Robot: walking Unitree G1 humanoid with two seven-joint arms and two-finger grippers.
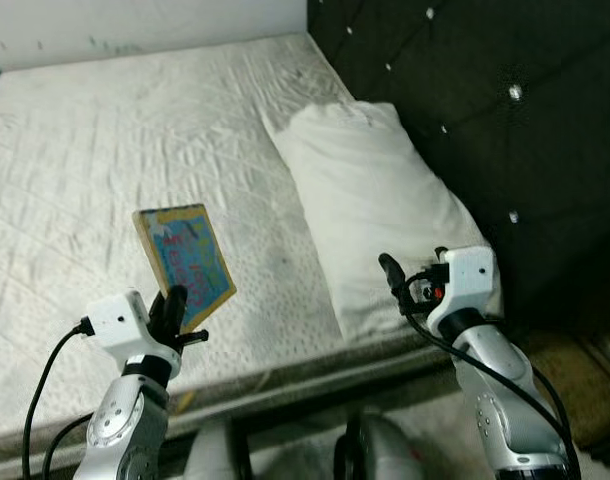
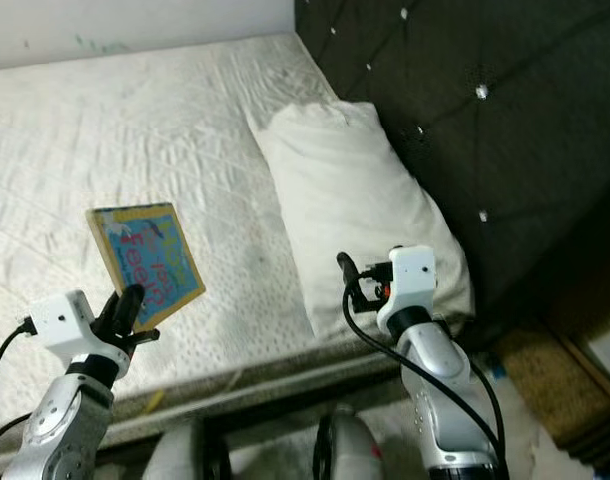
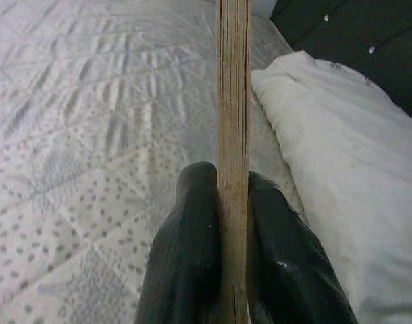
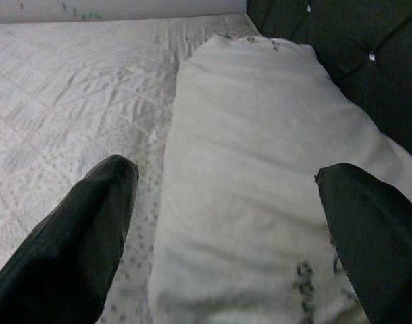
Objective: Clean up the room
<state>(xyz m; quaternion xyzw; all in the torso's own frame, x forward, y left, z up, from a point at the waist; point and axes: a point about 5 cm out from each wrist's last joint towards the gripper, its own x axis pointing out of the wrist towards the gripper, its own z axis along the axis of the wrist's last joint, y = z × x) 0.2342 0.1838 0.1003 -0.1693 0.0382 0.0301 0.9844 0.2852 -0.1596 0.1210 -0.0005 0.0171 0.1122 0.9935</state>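
The left pincer (image 1: 175, 305) is clamped shut on the lower edge of a thin blue picture book with a yellow-tan border (image 1: 185, 262), likely lifted clear of the quilted white mattress (image 1: 105, 150) for tidying away. Its long axis runs up and away from the pincer, cover tilted toward the camera. The right pincer (image 4: 226, 202) gapes wide and empty over the white pillow (image 4: 260, 169), apparently ready to straighten it.
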